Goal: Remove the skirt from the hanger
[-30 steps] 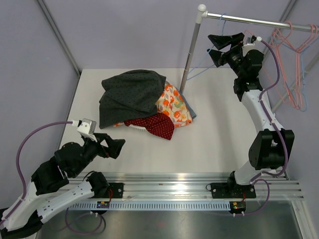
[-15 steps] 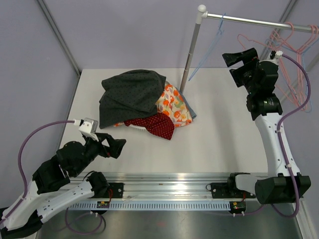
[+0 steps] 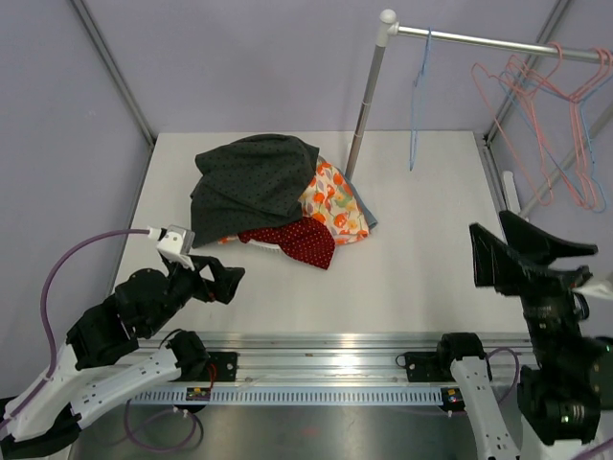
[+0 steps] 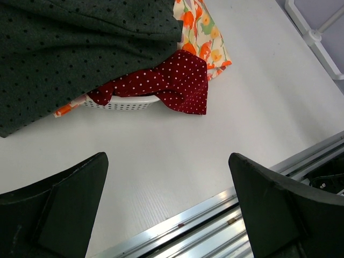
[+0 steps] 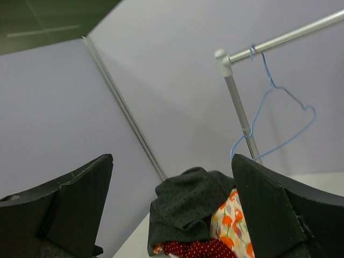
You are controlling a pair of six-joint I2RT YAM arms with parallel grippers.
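Gaping wide, the left gripper [image 4: 167, 161] hangs well above the table [image 3: 421, 249] at about 7 o'clock in the overhead view, its two dark fingers well apart with nothing between them and aimed toward 2 o'clock. Its wrist camera looks onto the near edge of a heap of clothes. The right gripper [image 5: 172, 158] is just as far open and just as empty. It stands at 4 o'clock off the table's right edge and is tilted upward, so its own camera takes in the wall and the rail [image 3: 479, 40]. The heap lies at about 10 o'clock on the table, clear of both grippers. A dark dotted garment [image 3: 251, 182] sits on top, its long axis running from 1 o'clock down to 7 o'clock. A floral cloth [image 3: 330, 201] pokes out at its 3 o'clock side and a red polka-dot piece [image 3: 299, 240] at 5 o'clock, over the rim of a white basket [image 4: 126, 103]. Which of these is the skirt cannot be told. The blue hanger [image 3: 415, 105] hangs bare from the rail at 1 o'clock, just beside the upright post [image 3: 367, 96]. Its hook is uppermost, its long axis drops straight down, and from above it shows edge-on. Pink hangers [image 3: 576, 144] cluster farther along the rail at 2 o'clock.
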